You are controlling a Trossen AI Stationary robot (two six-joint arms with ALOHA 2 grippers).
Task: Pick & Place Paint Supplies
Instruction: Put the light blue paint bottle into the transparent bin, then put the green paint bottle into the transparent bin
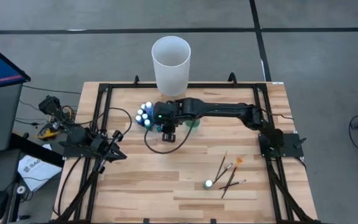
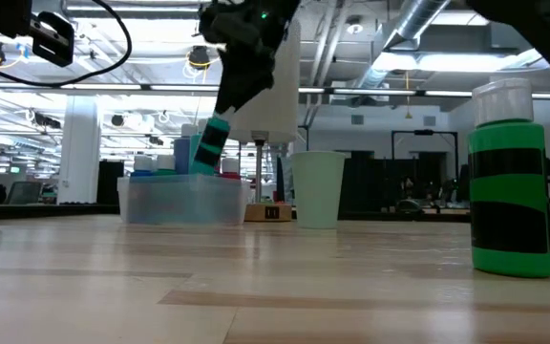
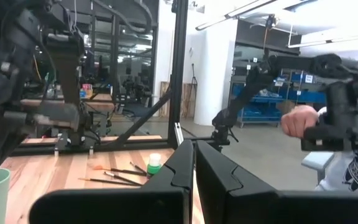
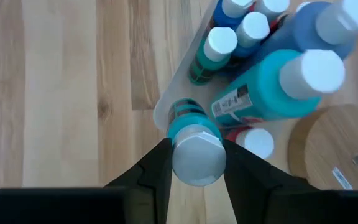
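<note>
A clear tray (image 1: 143, 116) at the table's far middle holds several white-capped paint bottles (image 4: 238, 28), blue and teal. My right gripper (image 1: 168, 132) is beside it, shut on a small teal bottle (image 2: 212, 143) over the tray's edge (image 4: 166, 106). One green bottle (image 1: 209, 184) stands at the near right, and four thin brushes (image 1: 229, 171) lie beside it, one orange-tipped. My left gripper (image 3: 194, 180) is shut and empty at the table's left side (image 1: 107, 152). My right gripper pinches the teal bottle at its white cap (image 4: 196, 163) between the two fingers, one on each side. The fingers come from above, slanting down. The bottle hangs tilted below them, its lower end (image 2: 204, 168) at the tray's rim; whether it touches the tray, I cannot tell.
A tall white cylinder (image 1: 171, 65) stands at the far edge behind the tray. A small pale green cup (image 1: 194, 122) sits under the right arm. A black frame (image 1: 104, 93) borders the table. A person's hand (image 3: 298, 121) shows in the room beyond the table.
</note>
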